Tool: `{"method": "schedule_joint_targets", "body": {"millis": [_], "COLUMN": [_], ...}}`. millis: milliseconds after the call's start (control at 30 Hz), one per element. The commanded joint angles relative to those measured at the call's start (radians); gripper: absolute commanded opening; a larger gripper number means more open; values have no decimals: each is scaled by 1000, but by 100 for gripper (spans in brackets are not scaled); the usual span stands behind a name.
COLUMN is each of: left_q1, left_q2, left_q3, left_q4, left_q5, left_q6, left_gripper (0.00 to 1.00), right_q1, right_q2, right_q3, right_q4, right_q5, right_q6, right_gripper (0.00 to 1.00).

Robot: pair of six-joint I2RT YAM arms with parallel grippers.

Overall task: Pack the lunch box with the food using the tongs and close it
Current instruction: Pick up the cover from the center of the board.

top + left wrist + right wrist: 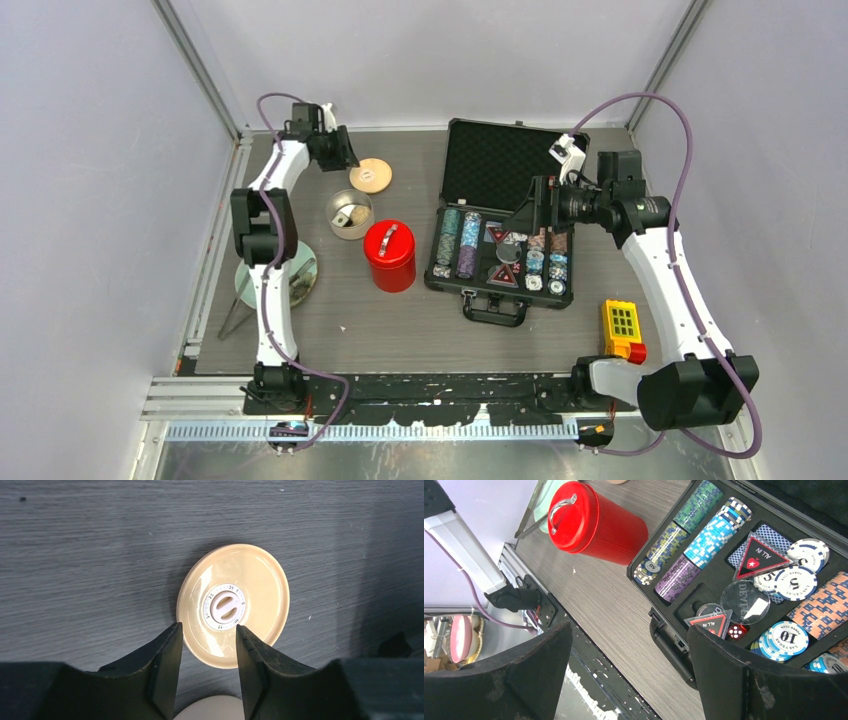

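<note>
The left gripper (207, 628) hangs low over the left edge of the lid (252, 577). Its fingers are parted and hold nothing, and the lid shows through the gap between them. The lid lies flat on the table, beyond the red can (390, 256) and slightly left of it. The tin (331, 208) stands uncovered between lid and can, just beside the can's far left side. Something small lies inside it, too small to identify. The tongs (236, 314) lie well left of the can and nearer the arm bases, at the edge of a plate (303, 282). Right of the can, the right gripper (629, 630) hovers over the open chip case (500, 150), spread wide and empty.
</note>
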Motion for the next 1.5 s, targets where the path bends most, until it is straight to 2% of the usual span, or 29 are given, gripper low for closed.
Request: {"method": "schedule_joint_targets", "body": {"millis": [0,200,400,633,867,1100,1467], "left_q1": [4,4,-1,0,6,13,43], "left_q2": [64,83,131,169,100,-20,-116], "left_q3": [37,-19,-15,33,38,1,-2], "left_q4": [-28,4,34,56,66,103,70], "left_q5": [50,45,128,151,136,137,164], "left_q6": [-48,-80,-144,-220,-232,-242,-258], "left_gripper": [45,45,40,22,0,0,0], "right_q1": [-5,-6,-6,-5,-6,-6,-5], "right_q2": [-39,-26,-14,-12,-12,-30,-52], "right_q3": [44,50,50,55,59,50,45], "right_q4": [-1,-1,-1,-1,-1,-1,-1], "right_q5": [-6,-8,-5,0,3,4,8], "right_q6": [-13,-11,-11,-4,-1,-3,-5], "right_gripper": [89,89,89,90,89,89,90]}}
